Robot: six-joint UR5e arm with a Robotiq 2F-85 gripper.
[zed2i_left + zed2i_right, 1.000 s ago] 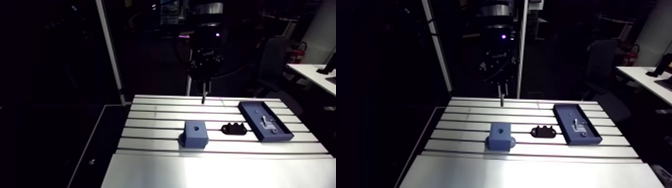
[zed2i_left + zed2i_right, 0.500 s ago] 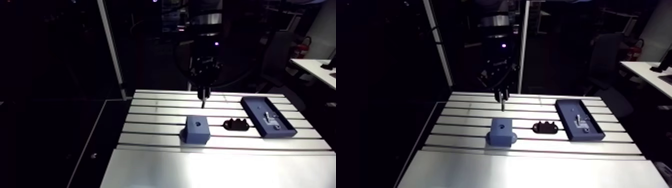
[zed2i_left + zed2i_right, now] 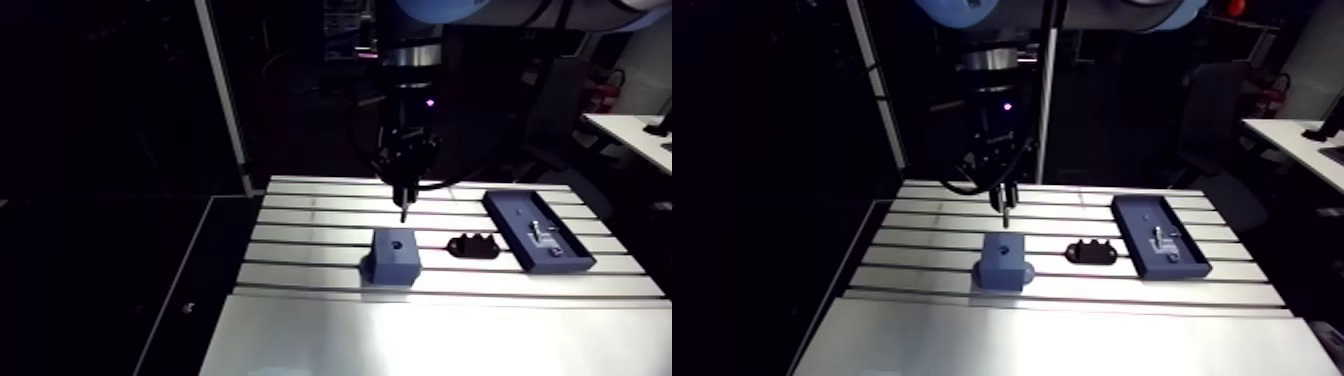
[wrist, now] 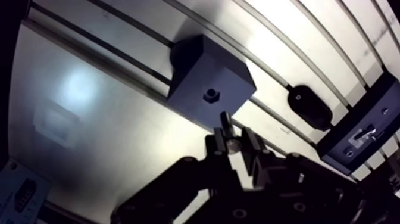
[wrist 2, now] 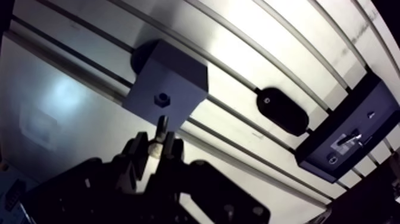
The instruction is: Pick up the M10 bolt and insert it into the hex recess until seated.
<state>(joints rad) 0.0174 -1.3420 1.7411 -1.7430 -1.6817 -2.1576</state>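
My gripper [image 4: 233, 143] is shut on the M10 bolt [image 4: 225, 123], whose shank sticks out ahead of the fingertips. A blue block [image 4: 209, 80] with a small hex recess [image 4: 211, 95] in its top face lies just ahead of the bolt tip in the wrist view. In the arm view the gripper [image 3: 404, 190] hangs above the table behind the block [image 3: 392, 254], with the bolt [image 3: 403, 211] pointing down, a little above and behind the recess [image 3: 396, 241].
A black oval part [image 3: 474, 245] lies on the slotted table [image 3: 300, 235] right of the block. Further right stands a dark blue tray [image 3: 563, 262] holding small metal pieces [image 3: 540, 233]. A smooth plate [image 3: 430, 335] covers the table's near side.
The gripper with the bolt has come down and nearer to the blue block. The arm view has shifted a little as the arm moved.
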